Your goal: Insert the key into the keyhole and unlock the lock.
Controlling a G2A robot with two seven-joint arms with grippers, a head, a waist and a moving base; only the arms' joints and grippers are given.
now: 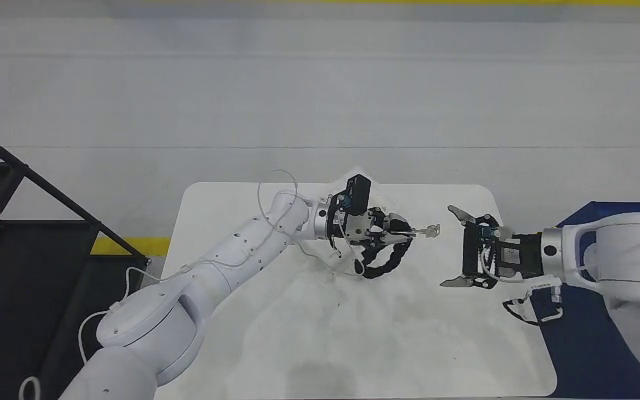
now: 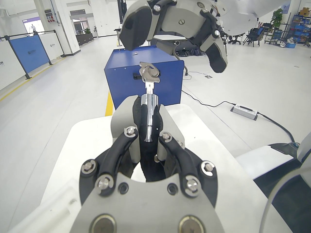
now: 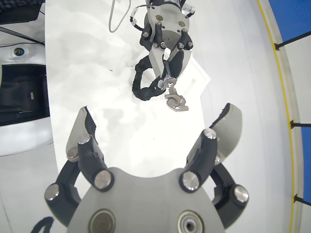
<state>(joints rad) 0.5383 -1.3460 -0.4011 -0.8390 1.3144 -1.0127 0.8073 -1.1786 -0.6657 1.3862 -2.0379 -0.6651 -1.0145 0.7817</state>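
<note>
My left gripper [image 1: 397,233] is shut on the lock [image 2: 149,112], a chrome cylinder with a black cable loop [image 3: 141,83] hanging from it above the white table [image 1: 300,340]. A silver key [image 2: 149,73] sticks out of the keyhole at the cylinder's end, pointing toward the right arm. In the right wrist view the key [image 3: 176,100] hangs from the lock [image 3: 167,82]. My right gripper [image 1: 462,247] is open, a short way from the key head [image 1: 431,231], with nothing between its fingers [image 3: 86,122].
A thin white plate [image 3: 196,78] lies on the table under the left gripper. A blue cabinet [image 2: 143,78] stands beyond the table's right edge. A black power cable [image 2: 243,112] runs across the floor. The table's front half is bare.
</note>
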